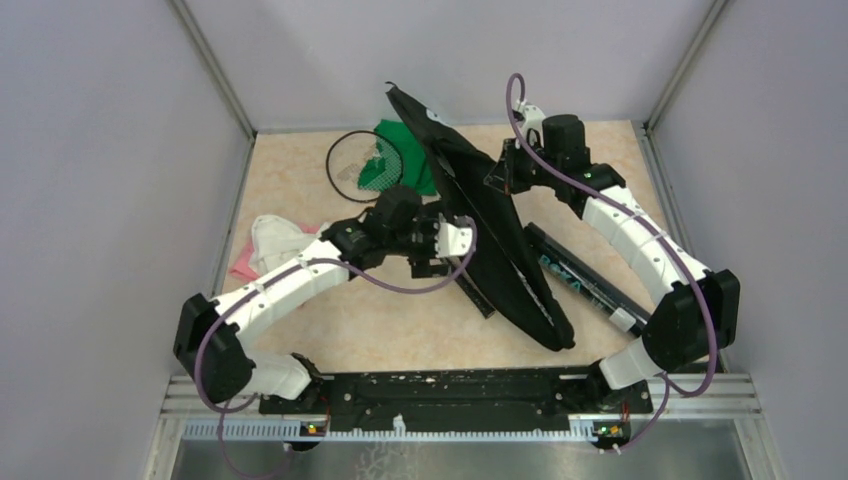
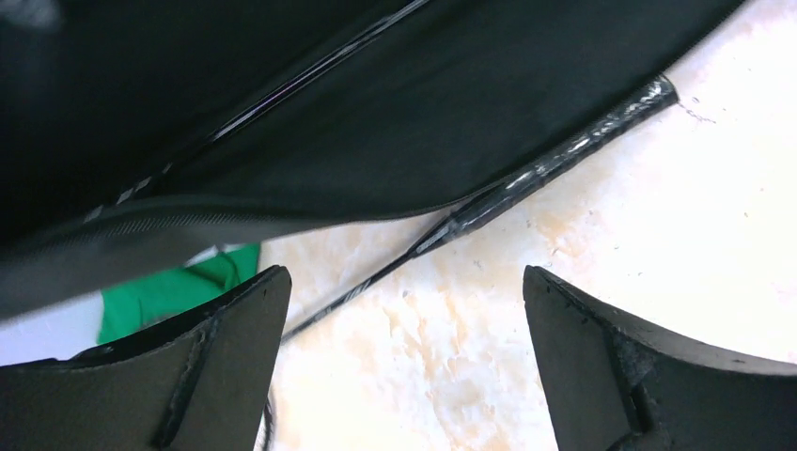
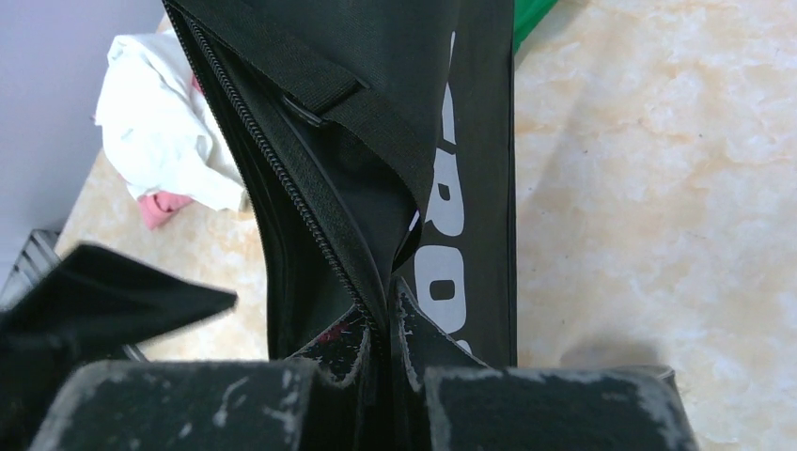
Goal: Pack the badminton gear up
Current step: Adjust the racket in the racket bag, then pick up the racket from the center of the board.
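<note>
Two grippers of mine are at the racket bag [image 1: 500, 230], one on each side of it. From above, my right gripper [image 1: 497, 178] pinches the bag's upper edge in its far half. The bag stands on edge, slanting from far left to near right. My left gripper [image 1: 455, 243] sits close against the bag's left face, about midway along. The tube [image 1: 580, 280] lies flat on the bag's right side, nearer my bases than the right gripper and apart from it. One racket [image 1: 362, 160] rests its head on the green cloth [image 1: 400, 138], beyond my left gripper. The white and pink cloths [image 1: 272, 243] lie off to that gripper's left on the table [image 1: 330, 330].

Left wrist view — my left gripper [image 2: 404, 282] is spread wide with nothing between its fingers [image 2: 216, 366]. Just ahead of the tips the same racket [image 2: 564, 150] lies on the table. Its thin shaft starts beside my left fingertip and its wrapped handle runs up to the right. The bag [image 2: 395, 122] hangs above it and covers part of it.

Right wrist view — my right gripper [image 3: 383, 324] is clamped on the bag [image 3: 376, 122] at its zipper edge, which runs straight away from the tips. White lettering shows just right of them, and the white cloth lies far off to the left.
</note>
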You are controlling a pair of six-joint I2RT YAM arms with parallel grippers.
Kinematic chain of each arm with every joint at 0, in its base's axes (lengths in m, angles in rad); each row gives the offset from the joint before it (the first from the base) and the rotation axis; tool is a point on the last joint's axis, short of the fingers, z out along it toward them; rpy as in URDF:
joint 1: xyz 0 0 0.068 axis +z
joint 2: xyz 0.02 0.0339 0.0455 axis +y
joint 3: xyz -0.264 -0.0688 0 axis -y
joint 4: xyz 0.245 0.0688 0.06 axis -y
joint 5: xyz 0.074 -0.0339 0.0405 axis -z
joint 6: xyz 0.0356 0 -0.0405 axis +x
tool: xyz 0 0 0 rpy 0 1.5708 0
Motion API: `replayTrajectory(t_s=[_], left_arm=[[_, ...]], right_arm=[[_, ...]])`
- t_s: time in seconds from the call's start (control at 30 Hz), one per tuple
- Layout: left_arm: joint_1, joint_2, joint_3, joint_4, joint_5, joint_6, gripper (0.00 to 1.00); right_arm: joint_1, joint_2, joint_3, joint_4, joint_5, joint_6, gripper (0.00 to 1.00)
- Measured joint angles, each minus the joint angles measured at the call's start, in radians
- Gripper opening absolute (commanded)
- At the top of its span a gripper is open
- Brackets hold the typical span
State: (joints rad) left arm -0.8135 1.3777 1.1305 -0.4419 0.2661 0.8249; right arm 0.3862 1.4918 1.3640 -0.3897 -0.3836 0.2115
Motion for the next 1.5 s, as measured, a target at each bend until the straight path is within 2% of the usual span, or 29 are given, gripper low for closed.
replayTrajectory(t_s=[0.1,0.27,0.5,0.57,0.8,0.97,1.1,1.33,1.5], left_arm=[[0.092,-0.039,0.001,0.002,0.041,-0.082,0.99],[0.217,-0.036,0.001,0.041,0.016,-0.267,0.99],[0.415,0.088,0.001,0.114,-0.027,-0.599,0.95],[0.442,0.130,0.001,0.129,-0.032,-0.678,0.94],[0.449,0.280,0.000,0.209,-0.016,-0.950,0.92],[0.459,0.383,0.000,0.249,-0.019,-1.091,0.91],[0.465,0.448,0.011,0.262,-0.021,-1.160,0.91],[0.466,0.540,0.114,0.262,-0.029,-1.221,0.89],[0.466,0.573,0.150,0.253,-0.061,-1.226,0.80]], right_arm=[[0.000,0.000,0.000,0.003,0.005,0.046,0.00],[0.000,0.003,0.000,0.018,0.024,0.111,0.00],[0.000,0.028,-0.001,0.060,0.035,0.170,0.00],[0.000,0.030,-0.003,0.065,0.034,0.179,0.00],[0.000,0.030,-0.021,0.108,0.012,0.187,0.00],[0.000,0.030,-0.038,0.122,-0.006,0.185,0.00],[0.000,0.029,-0.063,0.132,-0.008,0.181,0.00],[0.000,0.016,-0.090,0.136,-0.010,0.163,0.00],[0.000,-0.005,-0.097,0.137,-0.012,0.153,0.00]])
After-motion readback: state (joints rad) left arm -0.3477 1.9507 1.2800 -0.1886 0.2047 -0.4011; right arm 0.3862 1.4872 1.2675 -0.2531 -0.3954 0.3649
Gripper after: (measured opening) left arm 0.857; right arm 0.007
